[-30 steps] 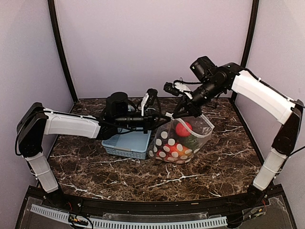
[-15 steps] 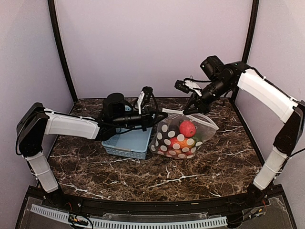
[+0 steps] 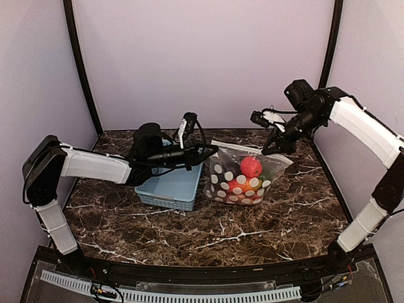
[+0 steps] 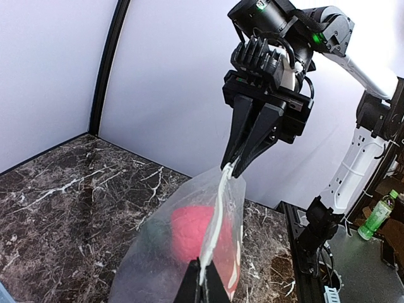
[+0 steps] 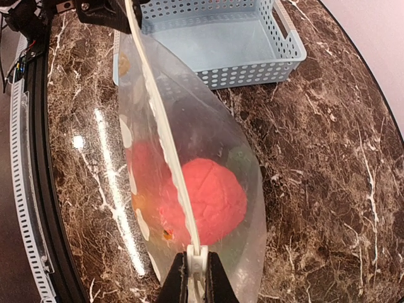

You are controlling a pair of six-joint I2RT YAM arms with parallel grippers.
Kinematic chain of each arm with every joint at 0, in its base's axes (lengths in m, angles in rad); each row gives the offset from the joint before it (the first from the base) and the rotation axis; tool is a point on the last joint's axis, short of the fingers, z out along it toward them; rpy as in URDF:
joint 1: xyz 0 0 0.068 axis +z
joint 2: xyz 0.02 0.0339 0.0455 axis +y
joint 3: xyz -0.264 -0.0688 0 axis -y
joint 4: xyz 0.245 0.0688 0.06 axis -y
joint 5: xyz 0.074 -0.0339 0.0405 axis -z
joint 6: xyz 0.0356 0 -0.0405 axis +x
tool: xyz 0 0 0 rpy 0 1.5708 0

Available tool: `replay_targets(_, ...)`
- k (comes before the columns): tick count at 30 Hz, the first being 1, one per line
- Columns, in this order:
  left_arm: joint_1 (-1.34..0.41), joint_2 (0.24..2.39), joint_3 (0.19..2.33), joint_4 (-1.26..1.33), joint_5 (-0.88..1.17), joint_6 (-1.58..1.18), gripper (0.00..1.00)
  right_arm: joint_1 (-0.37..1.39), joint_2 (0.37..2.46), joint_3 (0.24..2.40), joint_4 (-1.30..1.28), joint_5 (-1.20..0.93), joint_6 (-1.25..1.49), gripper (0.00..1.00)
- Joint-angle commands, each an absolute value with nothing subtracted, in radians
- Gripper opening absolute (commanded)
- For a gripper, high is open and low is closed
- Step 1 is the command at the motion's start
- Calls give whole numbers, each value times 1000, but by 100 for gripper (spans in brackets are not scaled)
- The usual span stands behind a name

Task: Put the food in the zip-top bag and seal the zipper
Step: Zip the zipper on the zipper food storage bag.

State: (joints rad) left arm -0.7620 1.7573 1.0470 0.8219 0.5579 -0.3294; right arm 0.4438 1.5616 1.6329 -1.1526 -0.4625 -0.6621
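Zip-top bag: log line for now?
left gripper: shut on zipper | right gripper: shut on zipper | food: inside zip-top bag | zipper: taut

Left arm stretched out low, left gripper (image 3: 211,150) pinched tight on one end of the zipper (image 5: 165,151). Right arm raised, wrist angled down, right gripper (image 3: 271,148) pinched on the zipper's slider, partway along.

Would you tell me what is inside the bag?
A red piece, an orange piece and a green piece show through the bag. A dark shape is too blurred to name.

right claw (image 3: 271,149): moved right | zipper (image 3: 243,148): pulled taut, only partly closed
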Motion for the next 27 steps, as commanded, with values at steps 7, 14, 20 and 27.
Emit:
replay_targets(7,-725,1803,1039,943,557,-387,1,309,1488,1535,-1195,-377,-737,0)
replay_targets(14,-722,1820,1047,947,562,-391,1,251,1466,1510,-1212,-361,-774,0)
replay_targets(20,-720,1823,1048,948,562,-391,1,213,1463,1497,-1217,-344,-799,0)
replay_targets(27,-718,1829,1045,953,561,-393,1,175,1458,1479,-1227,-341,-820,0)
